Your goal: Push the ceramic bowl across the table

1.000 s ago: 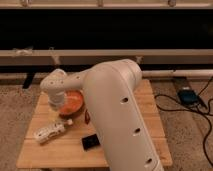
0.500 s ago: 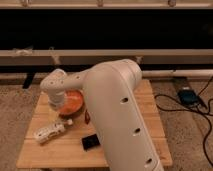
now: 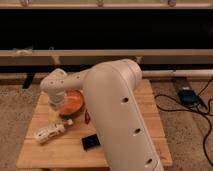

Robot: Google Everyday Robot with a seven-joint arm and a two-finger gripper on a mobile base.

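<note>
The orange ceramic bowl (image 3: 73, 102) sits on the left half of the light wooden plank table (image 3: 55, 150), partly covered by my arm. My gripper (image 3: 56, 106) hangs down from the white wrist at the bowl's left rim, touching or very close to it. My large white arm (image 3: 117, 115) crosses the middle of the table and hides the bowl's left side.
A white plastic bottle (image 3: 50, 131) lies on its side in front of the bowl to the left. A small black rectangular object (image 3: 91, 142) lies near the table's front. A blue device (image 3: 187, 95) with black cables lies on the floor to the right.
</note>
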